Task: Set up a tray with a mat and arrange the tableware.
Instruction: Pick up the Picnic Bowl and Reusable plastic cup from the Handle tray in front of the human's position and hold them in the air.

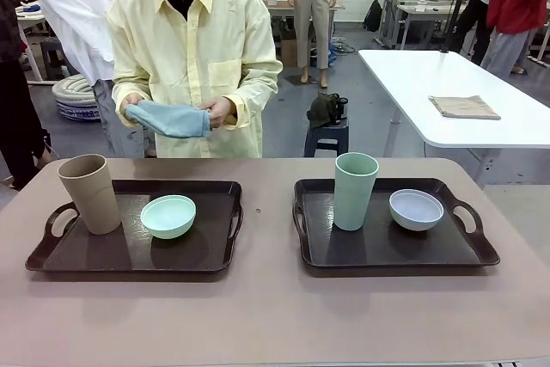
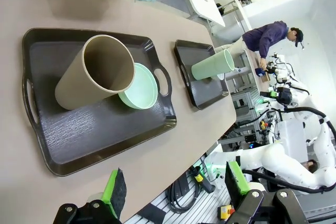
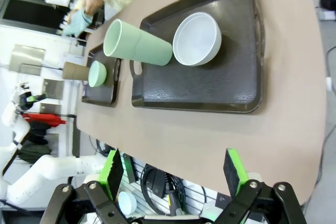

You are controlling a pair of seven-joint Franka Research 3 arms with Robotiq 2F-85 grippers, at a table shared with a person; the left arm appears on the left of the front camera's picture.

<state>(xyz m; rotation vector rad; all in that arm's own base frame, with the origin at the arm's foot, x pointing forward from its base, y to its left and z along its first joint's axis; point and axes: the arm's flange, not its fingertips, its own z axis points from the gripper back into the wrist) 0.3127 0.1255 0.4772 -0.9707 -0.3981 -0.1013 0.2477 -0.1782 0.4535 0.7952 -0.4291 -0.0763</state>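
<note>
Two dark trays lie side by side on the table. The left tray [image 1: 129, 251] carries a tan tumbler [image 1: 90, 193] and a mint green bowl [image 1: 168, 216]. On the right tray [image 1: 387, 251] stand a sage green tumbler [image 1: 354, 191] and a pale blue-white bowl [image 1: 416, 209]. Behind the table a person holds a folded blue mat [image 1: 172, 119] in both hands. My left gripper [image 2: 176, 186] hangs open off the near table edge, short of the left tray [image 2: 94, 140]. My right gripper [image 3: 173, 174] is open too, above the near edge before the right tray [image 3: 210, 85].
The tan table [image 1: 275, 315] has bare room in front of both trays and between them. A white table [image 1: 464, 83] with a folded cloth stands at the back right. A stool [image 1: 328, 131] sits behind the table, and other people stand farther off.
</note>
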